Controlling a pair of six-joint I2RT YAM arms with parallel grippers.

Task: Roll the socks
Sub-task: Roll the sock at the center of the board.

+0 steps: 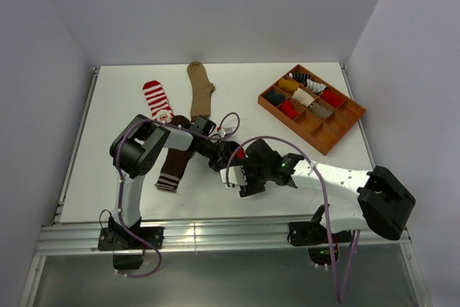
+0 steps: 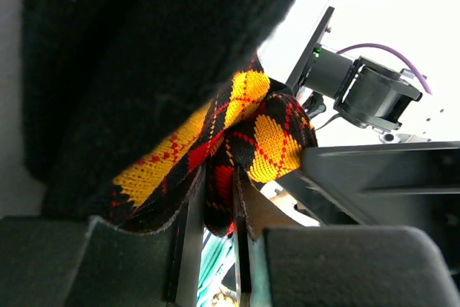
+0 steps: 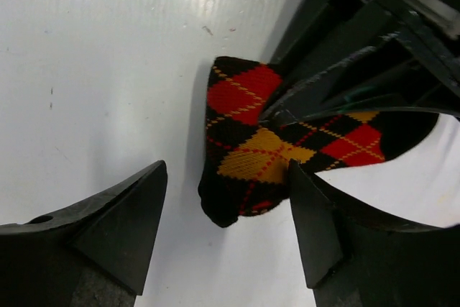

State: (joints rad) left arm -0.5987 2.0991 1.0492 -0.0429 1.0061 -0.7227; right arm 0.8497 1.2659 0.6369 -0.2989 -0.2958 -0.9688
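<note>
1. The black knit sock with red-and-orange argyle diamonds (image 3: pixel 251 156), loosely bunched, sits left of the wooden divided tray (image 1: pixel 311 109); the bundle could spring open.
2. The left gripper (image 2: pixel 215 206) pinches its fold narrowly, and the fabric may slip out.
3. The right gripper (image 3: pixel 226 170) is spread wide and empty around the sock; closing off-centre could knock it loose.

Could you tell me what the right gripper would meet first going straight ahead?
Probably the black fabric sock with red and orange diamonds, pinched by the left gripper, just ahead of the open right gripper.
</note>
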